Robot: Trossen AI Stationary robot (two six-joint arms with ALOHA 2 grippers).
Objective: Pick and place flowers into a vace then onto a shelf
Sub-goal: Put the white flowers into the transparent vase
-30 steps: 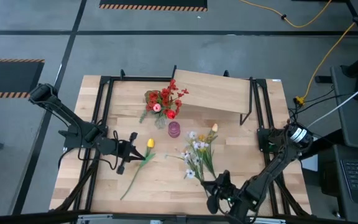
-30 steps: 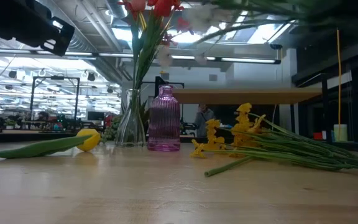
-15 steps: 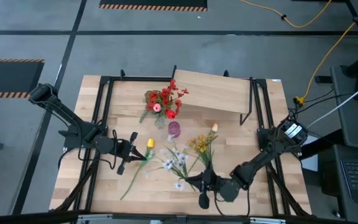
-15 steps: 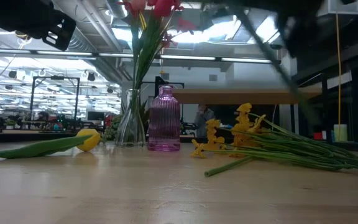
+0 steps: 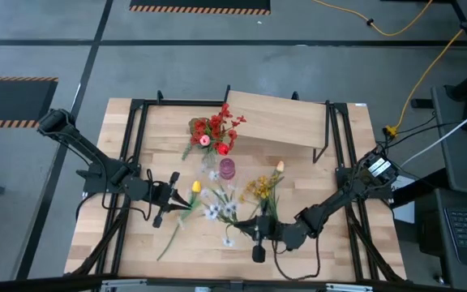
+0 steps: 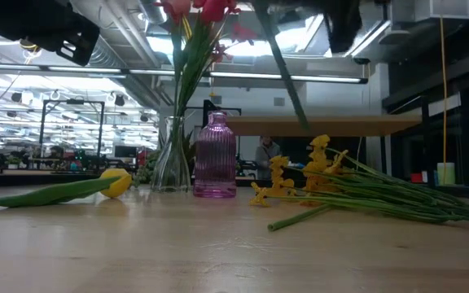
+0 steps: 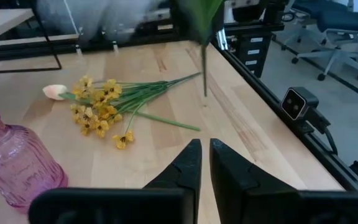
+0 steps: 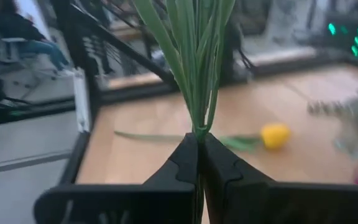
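Flowers, white-blossomed bunch (image 5: pixel 217 212): clamped partway up the stems by the right gripper (image 5: pixel 259 229), lifted off the wooden table (image 5: pixel 298 174), blossoms pointing toward the table's middle, just short of the pink glass vase (image 5: pixel 227 169). Right wrist view: fingers (image 8: pixel 182 158) pressed together on a tight sheaf of thin green stems (image 8: pixel 194 62), stems fanning apart beyond the grip.

Elsewhere: yellow tulip (image 5: pixel 196 187) lying flat on the table, long stem trailing toward the near edge. Yellow-blossomed bunch (image 5: pixel 262 188) with a pale orange bud, also lying flat, just beside the pink vase. Red flowers (image 5: pixel 212 134) already standing in a clear glass vase (image 6: pixel 169 155) next to the pink one. Shelf (image 5: pixel 278 118) behind both vases, nothing seen on top.

Left gripper (image 7: pixel 204 146): hovering above the table right by the tulip's head, fingers nearly together with only a thin slit between, holding nothing.

Handling, as a judgement: light, artificial, stems thin and springy, likely to droop or swing under the blossom weight when held this far back. Slim stems prone to slipping or splaying out of a bundle grip, so best pinched low and all together, as here, leaving the cut ends free to go into the neck. Narrow mouth on the pink vase; glass easily tipped by a sideways nudge from the stems.
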